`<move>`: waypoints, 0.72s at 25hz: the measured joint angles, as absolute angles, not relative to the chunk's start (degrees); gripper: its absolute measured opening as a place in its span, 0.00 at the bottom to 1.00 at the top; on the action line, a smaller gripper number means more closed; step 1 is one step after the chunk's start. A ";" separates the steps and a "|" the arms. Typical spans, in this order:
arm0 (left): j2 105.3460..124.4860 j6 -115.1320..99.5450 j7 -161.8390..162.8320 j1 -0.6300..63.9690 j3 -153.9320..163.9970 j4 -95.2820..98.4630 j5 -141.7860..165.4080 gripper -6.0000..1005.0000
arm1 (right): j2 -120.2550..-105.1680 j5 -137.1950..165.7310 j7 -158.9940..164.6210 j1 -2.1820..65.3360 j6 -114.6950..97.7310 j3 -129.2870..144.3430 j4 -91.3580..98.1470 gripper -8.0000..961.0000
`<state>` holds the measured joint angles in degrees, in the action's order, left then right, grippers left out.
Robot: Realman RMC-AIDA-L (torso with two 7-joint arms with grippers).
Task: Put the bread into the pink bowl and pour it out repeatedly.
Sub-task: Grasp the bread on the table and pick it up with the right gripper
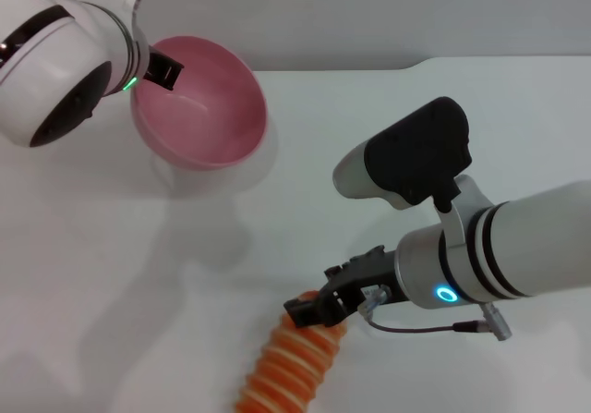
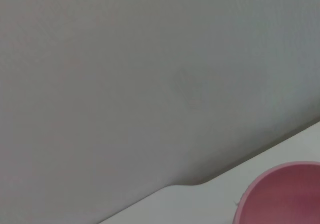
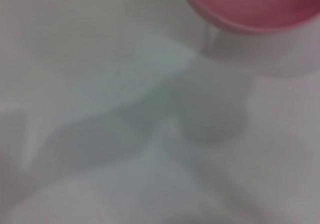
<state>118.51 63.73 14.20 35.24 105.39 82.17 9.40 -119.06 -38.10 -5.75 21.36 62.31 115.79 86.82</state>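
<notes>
The pink bowl is at the back left, empty, tilted with its opening towards me, and casts a shadow on the table below it. My left gripper is shut on its left rim, one black finger inside the rim. The bowl also shows in the left wrist view and the right wrist view. The bread lies at the front edge, its lower end cut off by the frame. My right gripper is open at the bread's upper end.
The white table ends at a grey wall behind the bowl. My right arm's forearm and wrist camera housing reach in from the right over the table's right half.
</notes>
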 joint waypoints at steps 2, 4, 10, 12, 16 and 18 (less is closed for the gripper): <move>118.54 63.63 14.20 35.24 105.46 82.17 9.40 0.04 | -119.04 -38.03 -5.76 21.43 61.85 115.65 86.06 0.75; 118.55 63.60 14.20 35.25 105.51 82.18 9.40 0.04 | -119.00 -38.03 -5.76 21.50 61.29 115.53 85.50 0.75; 118.57 63.60 14.21 35.25 105.60 82.18 9.40 0.04 | -119.00 -38.08 -5.91 22.09 60.00 115.47 83.77 0.75; 118.57 63.60 14.21 35.25 105.64 82.19 9.40 0.04 | -119.03 -38.35 -5.89 22.47 59.72 115.51 83.05 0.75; 118.57 63.58 14.20 35.31 105.64 82.19 9.40 0.04 | -119.10 -38.53 -5.73 22.55 59.05 115.94 82.62 0.75; 118.57 63.55 14.20 35.32 105.61 82.19 9.40 0.04 | -119.12 -38.59 -5.71 22.55 58.74 115.96 82.47 0.75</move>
<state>118.57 63.55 14.20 35.32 105.61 82.19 9.40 -119.12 -38.59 -5.71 22.55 58.74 115.96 82.47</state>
